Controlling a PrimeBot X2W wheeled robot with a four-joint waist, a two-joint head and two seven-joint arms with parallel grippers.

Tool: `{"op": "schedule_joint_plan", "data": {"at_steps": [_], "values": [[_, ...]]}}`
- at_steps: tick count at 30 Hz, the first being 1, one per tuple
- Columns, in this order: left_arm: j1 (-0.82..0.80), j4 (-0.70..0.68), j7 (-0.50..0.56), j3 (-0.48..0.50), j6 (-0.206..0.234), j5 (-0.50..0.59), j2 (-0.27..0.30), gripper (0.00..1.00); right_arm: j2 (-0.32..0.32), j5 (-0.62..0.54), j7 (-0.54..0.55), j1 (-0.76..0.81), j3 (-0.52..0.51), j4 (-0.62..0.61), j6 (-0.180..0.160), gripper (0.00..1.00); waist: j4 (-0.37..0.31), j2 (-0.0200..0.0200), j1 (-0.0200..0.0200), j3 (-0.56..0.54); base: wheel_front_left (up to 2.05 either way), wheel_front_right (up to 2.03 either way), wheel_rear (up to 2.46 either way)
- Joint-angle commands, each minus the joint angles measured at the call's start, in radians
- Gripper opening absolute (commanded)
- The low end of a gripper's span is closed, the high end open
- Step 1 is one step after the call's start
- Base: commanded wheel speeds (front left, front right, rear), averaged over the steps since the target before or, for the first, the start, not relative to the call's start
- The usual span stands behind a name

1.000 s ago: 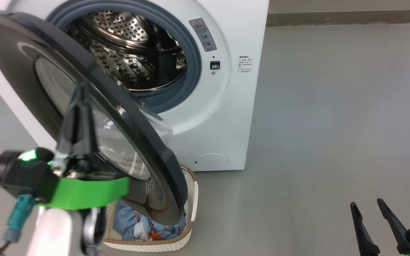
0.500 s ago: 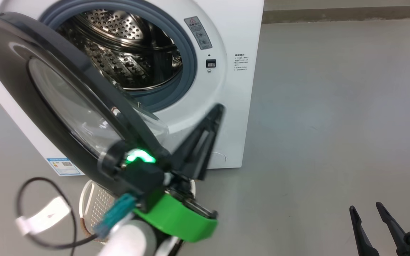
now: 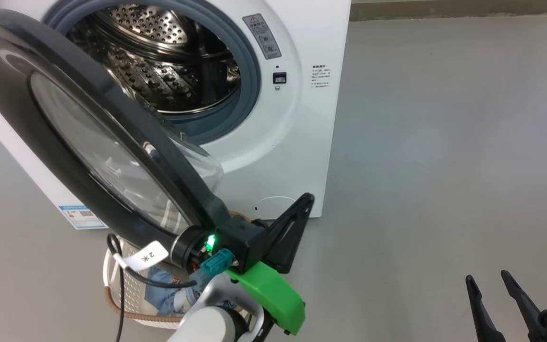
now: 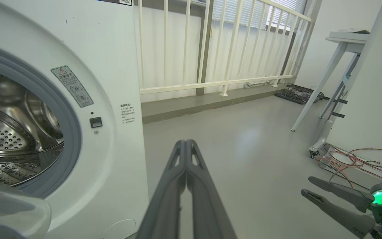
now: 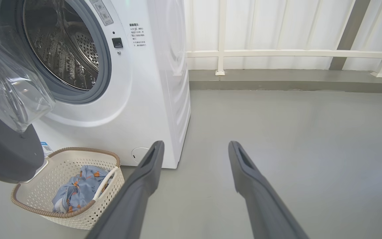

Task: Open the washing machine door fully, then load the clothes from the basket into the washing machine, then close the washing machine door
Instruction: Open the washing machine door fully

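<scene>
Checking door clearance before loading

Head view: the washing machine door (image 3: 88, 137) is standing open at an angle, its lower edge hanging over the basket (image 3: 108, 292), w/ the clothes (image 3: 159, 295) lying inside, partly hidden. Just beside that lower rim the left gripper (image 3: 304, 202) is pointing up-right, fingers pressed together, gripping nothing; contact w/ the door, can't tell. Low at right the right gripper (image 3: 487, 278) is waiting, fingers spread, empty. The arm's cable (image 3: 121, 275) is looping near the door edge, prob. a snag risk if the arm is pulling away fast.

Left wrist view: the pressed-together fingers are aiming past the washing machine (image 4: 118, 66) at bare floor (image 4: 244, 149); no clothes are showing in the drum (image 4: 12, 132). The railing (image 4: 230, 49), table (image 4: 343, 39) & loose wires (image 4: 360, 159) are sitting well apart, not blocking.

Right wrist view: the basket is sitting near the machine's base, door overhanging its left end. Judging from this, the door isn't looking fully open; reaching for clothes now is risking a knock on the bulging glass, or tipping the light basket.
</scene>
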Motion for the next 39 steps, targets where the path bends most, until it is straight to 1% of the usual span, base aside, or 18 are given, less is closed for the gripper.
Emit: {"op": "schedule_joint_plan", "data": {"at_steps": [1, 10, 15, 30, 34, 39], "values": [[-0.030, 0.003, 0.005, 0.029, 0.020, 0.015, 0.004, 0.00, -0.020, 0.007, -0.012, -0.030, 0.024, -0.019, 0.006, 1.00, 0.001, -0.0001, 0.0000, 0.003, 0.00, 0.00, 0.00], [-0.034, 0.073, 0.001, 0.062, 0.070, 0.029, 0.016, 0.00, -0.017, 0.010, -0.012, -0.034, 0.019, -0.018, 0.006, 1.00, 0.007, -0.0001, 0.0000, 0.011, 0.00, 0.00, 0.00], [-0.028, 0.092, -0.002, 0.077, 0.083, 0.022, 0.026, 0.00, -0.015, 0.012, -0.012, -0.036, 0.019, -0.016, 0.006, 1.00, 0.008, -0.0001, 0.0000, 0.012, 0.00, 0.00, 0.00], [0.016, 0.083, -0.006, 0.102, 0.124, 0.008, 0.050, 0.00, -0.013, 0.020, -0.012, -0.038, 0.023, -0.015, 0.006, 1.00, 0.022, -0.0001, 0.0000, 0.018, 0.00, 0.00, 0.00], [0.046, 0.061, -0.012, 0.112, 0.146, 0.009, 0.066, 0.00, -0.014, 0.024, -0.012, -0.039, 0.024, -0.016, 0.006, 1.00, 0.035, -0.0001, 0.0000, 0.024, 0.00, 0.00, 0.00], [0.080, 0.033, -0.013, 0.111, 0.160, 0.009, 0.079, 0.00, -0.017, 0.027, -0.012, -0.036, 0.015, -0.017, 0.006, 1.00, 0.062, -0.0001, 0.0000, 0.027, 0.00, 0.00, 0.00]]}}
